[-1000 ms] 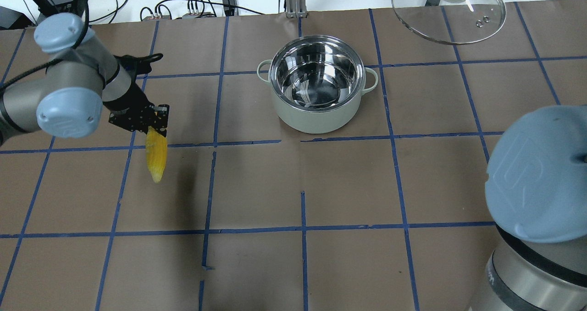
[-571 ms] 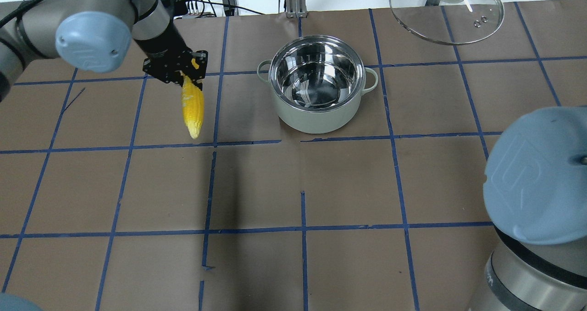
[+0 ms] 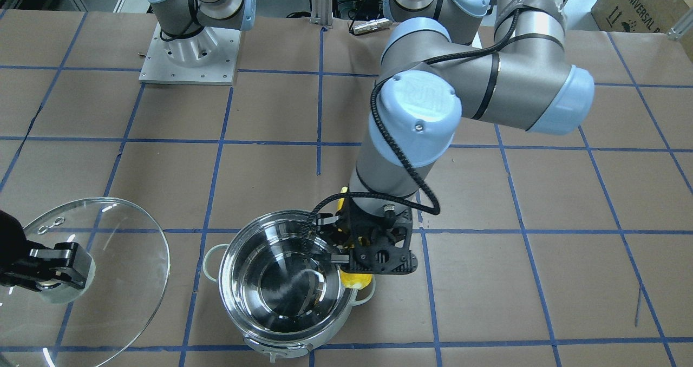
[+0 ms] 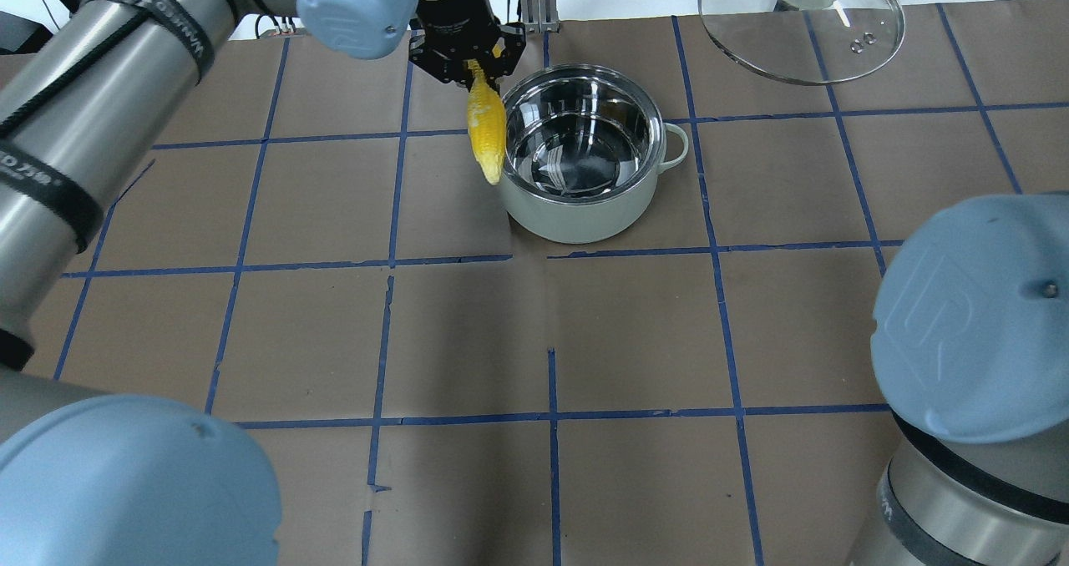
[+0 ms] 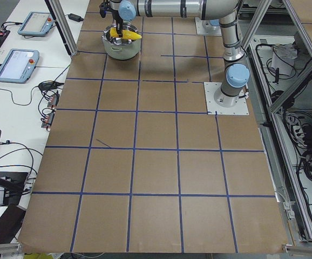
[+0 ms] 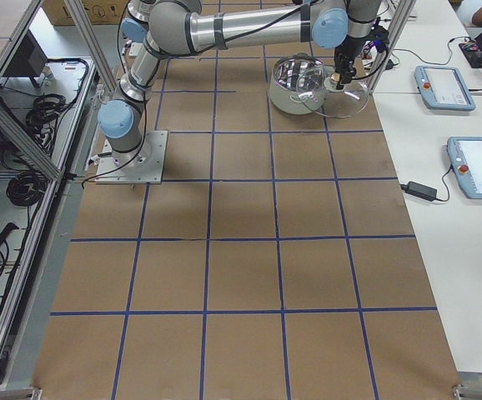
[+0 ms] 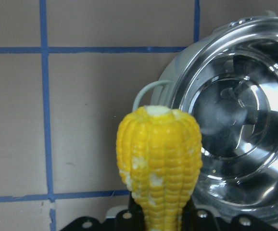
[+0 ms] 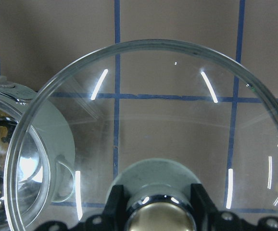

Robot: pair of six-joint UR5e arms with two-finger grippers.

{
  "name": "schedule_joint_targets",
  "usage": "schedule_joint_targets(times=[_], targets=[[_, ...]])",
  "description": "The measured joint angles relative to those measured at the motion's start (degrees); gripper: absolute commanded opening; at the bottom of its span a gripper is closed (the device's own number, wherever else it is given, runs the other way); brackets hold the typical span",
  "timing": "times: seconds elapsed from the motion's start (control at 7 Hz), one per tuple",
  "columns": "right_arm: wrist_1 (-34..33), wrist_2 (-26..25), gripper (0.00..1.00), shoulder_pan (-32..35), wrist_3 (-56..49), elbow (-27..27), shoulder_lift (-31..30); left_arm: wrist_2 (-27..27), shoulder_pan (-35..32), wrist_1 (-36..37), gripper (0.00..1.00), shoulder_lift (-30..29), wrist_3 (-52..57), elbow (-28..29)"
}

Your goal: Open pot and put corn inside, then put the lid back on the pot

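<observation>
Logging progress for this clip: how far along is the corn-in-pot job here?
Done: the lid is off the pot, held aside by the right gripper. In hand: the left gripper holds the corn beside the pot's rim; the pot is empty. Left: drop the corn in, then put the lid back on.

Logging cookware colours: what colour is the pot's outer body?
The pot is pale mint green outside; it shows best in the overhead view.

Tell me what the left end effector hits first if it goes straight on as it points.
The corn held by the left end effector leads; it would likely meet the pot at its loop handle or rim. Depth is unclear.
</observation>
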Motion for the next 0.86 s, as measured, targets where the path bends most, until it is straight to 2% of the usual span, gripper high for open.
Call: schedule_joint_targets(times=[0.29,0.43,0.57,0.71,0.86], targets=[[-0.3,0.0,0.06,0.1,0.0,0.0,0.4,0.6,-3.2,0.2,0.23,-5.8,-1.9,6.8],[-0.3,0.0,0.06,0.1,0.0,0.0,0.6,0.7,-3.8,0.4,0.30,-7.5,-1.9,8.1],[-0.4,0.0,0.06,0.1,-0.1,0.0,0.6,0.8,-4.1,0.5,0.60,-8.2,-1.6,8.3],[-0.4,0.0,0.06,0.1,-0.1,0.0,0.7,0.8,-4.3,0.5,1.00,-8.6,-1.3,8.1],[-0.4,0.0,0.06,0.1,-0.1,0.0,0.7,0.8,-4.4,0.5,1.00,-8.8,0.0,7.9]])
